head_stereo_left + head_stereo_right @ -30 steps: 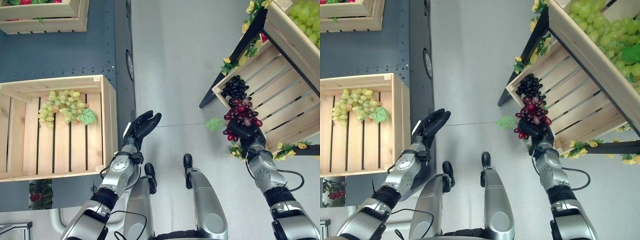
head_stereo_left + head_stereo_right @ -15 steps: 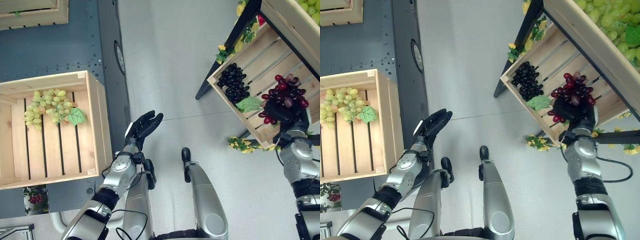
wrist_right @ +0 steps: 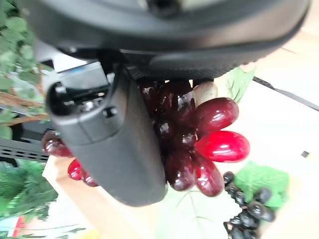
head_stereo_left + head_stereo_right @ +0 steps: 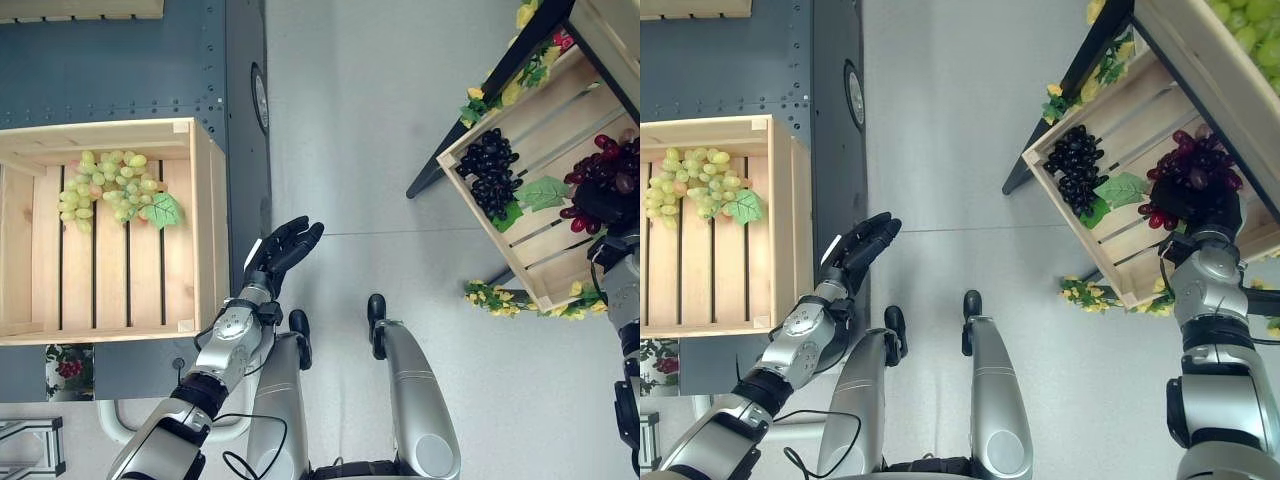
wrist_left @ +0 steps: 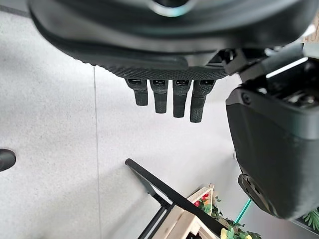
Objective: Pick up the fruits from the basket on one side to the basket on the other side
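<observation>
Right hand point(image 4: 1202, 212) sits at the right edge of the frame over the slatted crate point(image 4: 1120, 120) on the stand, its fingers and thumb wrapped round a bunch of red grapes point(image 4: 1192, 176), which the right wrist view shows pressed against the palm with berries bulging out beside the thumb. Whichever way the bunch is bound, the grip looks best kept around the thick middle of the bunch, since loose berries hang below the hand and could catch on the crate's front board; a straight lift clear of that board, or a slow lowering onto the slats, would likely serve. Left hand point(image 4: 279, 252) floats in the centre of the frame above the grey floor point(image 4: 350, 120), fingers straight and holding nothing. At the right, that crate also holds a bunch of black grapes point(image 4: 1076, 166) with a green leaf point(image 4: 1120, 189) beside it, close to the red bunch. At the left of the frame, the flat wooden crate point(image 4: 205, 230) holds one bunch of green grapes point(image 4: 108, 185) near its upper end
</observation>
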